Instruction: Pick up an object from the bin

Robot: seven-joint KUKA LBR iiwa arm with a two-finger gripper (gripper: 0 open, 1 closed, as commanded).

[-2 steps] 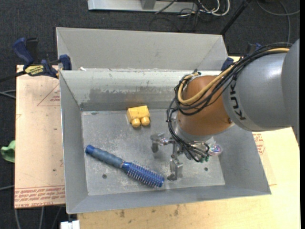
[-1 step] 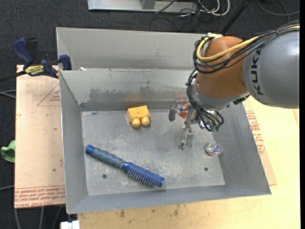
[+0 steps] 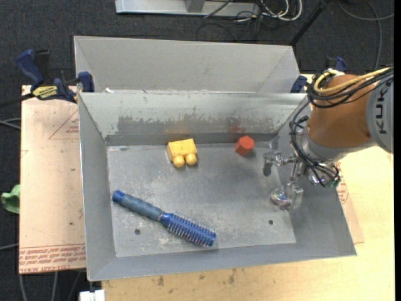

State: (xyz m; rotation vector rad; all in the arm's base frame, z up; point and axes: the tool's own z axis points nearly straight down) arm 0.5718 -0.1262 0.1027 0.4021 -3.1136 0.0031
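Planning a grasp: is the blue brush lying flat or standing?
Flat: the blue brush lies lengthwise on the bin floor, handle upper left, bristles lower right.

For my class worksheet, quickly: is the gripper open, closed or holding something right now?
Gripper: cannot be told; it sits low at the right side of the bin, away from the blue hairbrush, yellow block and red piece.

One blue hairbrush (image 3: 164,219), one yellow block (image 3: 182,152), one red piece (image 3: 244,144).
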